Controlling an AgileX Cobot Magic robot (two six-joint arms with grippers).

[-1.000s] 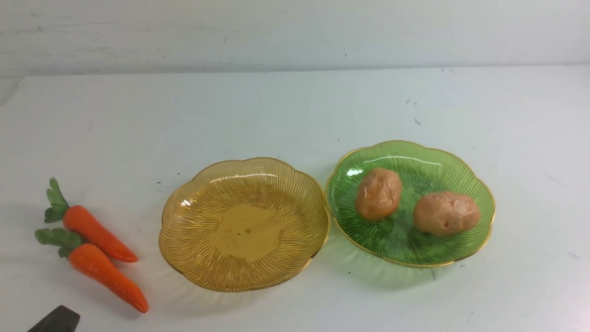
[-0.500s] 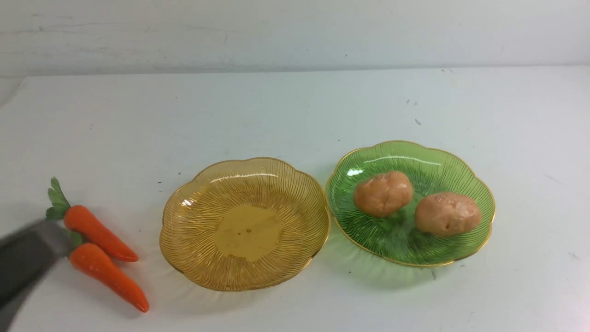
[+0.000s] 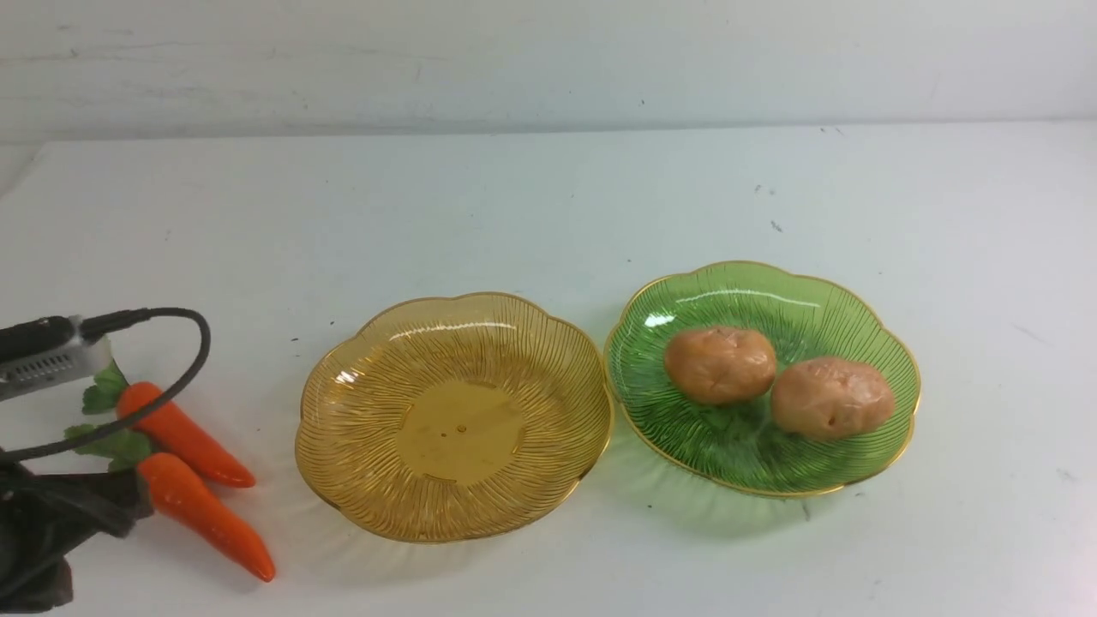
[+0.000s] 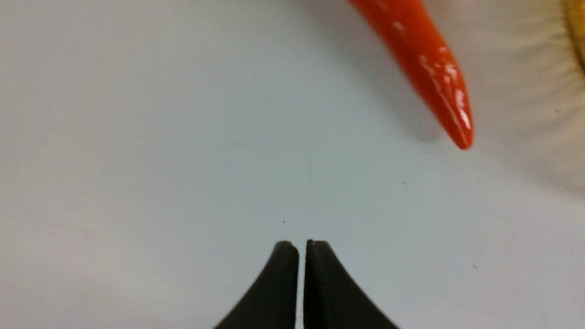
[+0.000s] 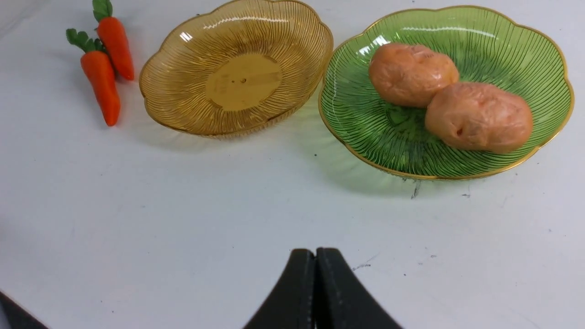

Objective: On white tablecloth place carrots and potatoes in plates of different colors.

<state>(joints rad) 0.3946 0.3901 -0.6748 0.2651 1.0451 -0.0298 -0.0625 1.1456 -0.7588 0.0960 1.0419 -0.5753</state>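
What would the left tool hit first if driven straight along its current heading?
Most likely bare tablecloth. In the left wrist view the shut left tool aims at nothing else; the near carrot lies off that line, its tip well clear. Depth is unclear, so this is a judgement.

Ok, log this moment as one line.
potatoes: both in green plate | carrots: both on tablecloth | amber plate: empty | left fingers: shut, by carrots | right fingers: shut

The left arm [image 3: 47, 356] has swung in from the near-left corner and now hangs over the leafy tops of the carrots [image 3: 184, 437]. In the green plate [image 3: 771, 291], the left-hand potato [image 3: 720, 364] has rolled down flat, settling right beside the other potato [image 3: 831, 397].
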